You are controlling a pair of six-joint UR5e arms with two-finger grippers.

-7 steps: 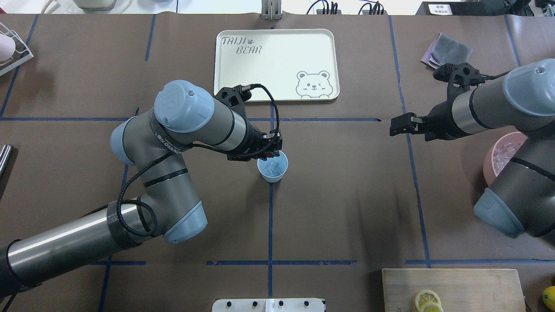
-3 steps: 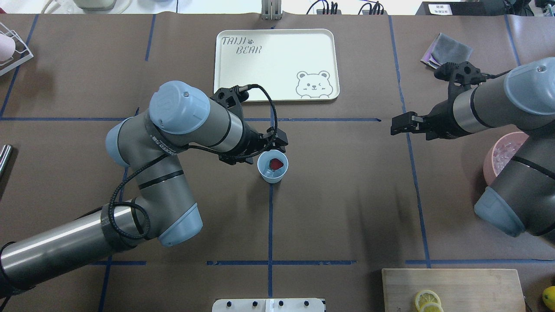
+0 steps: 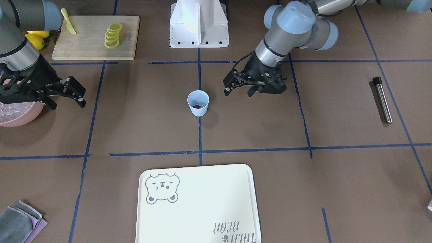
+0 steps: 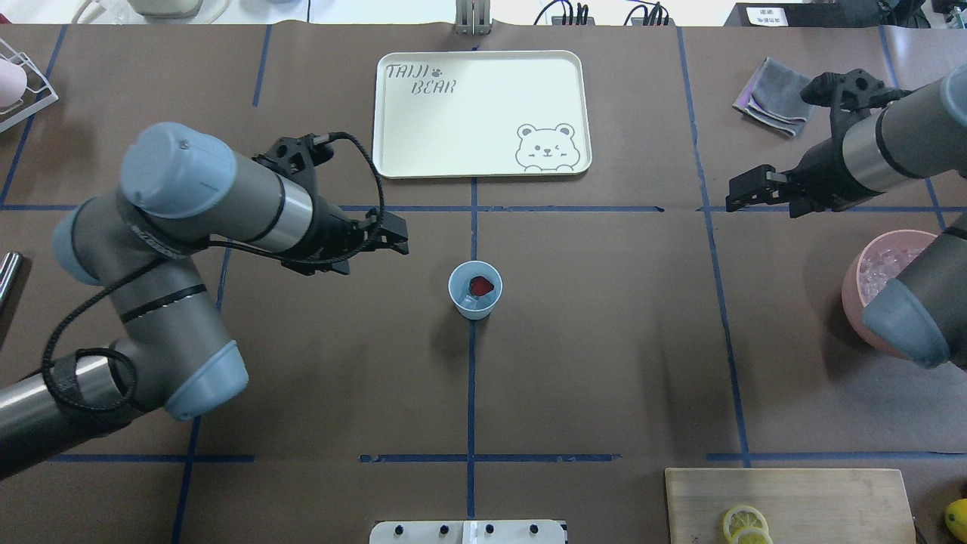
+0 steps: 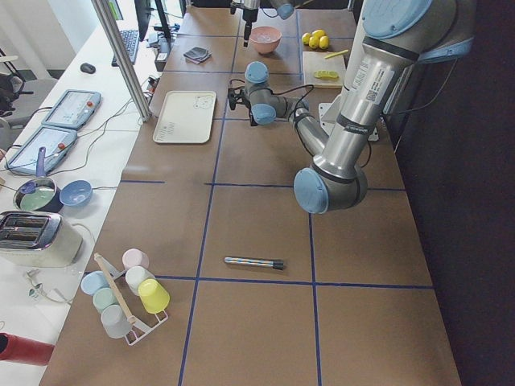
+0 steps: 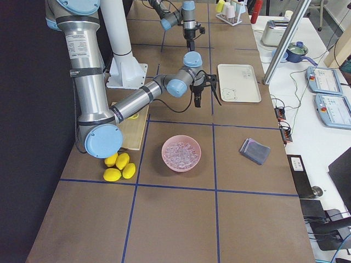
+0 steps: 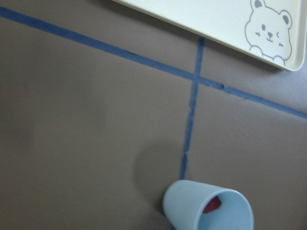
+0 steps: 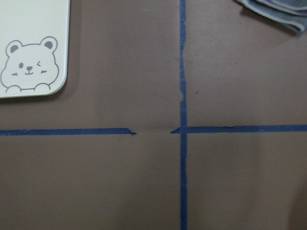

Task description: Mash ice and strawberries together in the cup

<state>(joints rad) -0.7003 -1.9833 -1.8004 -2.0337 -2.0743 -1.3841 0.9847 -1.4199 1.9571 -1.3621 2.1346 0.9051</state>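
The pale blue cup (image 4: pixel 474 299) stands upright at the table's centre, on a blue tape line. It also shows in the front view (image 3: pixel 198 109) and the left wrist view (image 7: pixel 192 208). The red strawberry (image 4: pixel 481 285) lies inside it on ice cubes (image 4: pixel 468 303), which are partly hidden. My left gripper (image 4: pixel 400 236) is open and empty. It hovers to the left of the cup in the top view and to its right in the front view, clear of it. My right gripper (image 4: pixel 736 198) is open and empty at the far right in the top view, at the far left in the front view (image 3: pixel 82 98).
A cream bear tray (image 4: pixel 483 113) lies beyond the cup. A pink bowl of ice (image 4: pixel 861 276) sits under the right arm. A cutting board with lemon slices (image 4: pixel 793 502), a grey cloth (image 4: pixel 778 91) and a metal rod (image 3: pixel 383 99) lie around the table's edges.
The strawberry has dropped from my left gripper into the cup. The left gripper has pulled back to the left, away from the cup. The right gripper has moved right and back.
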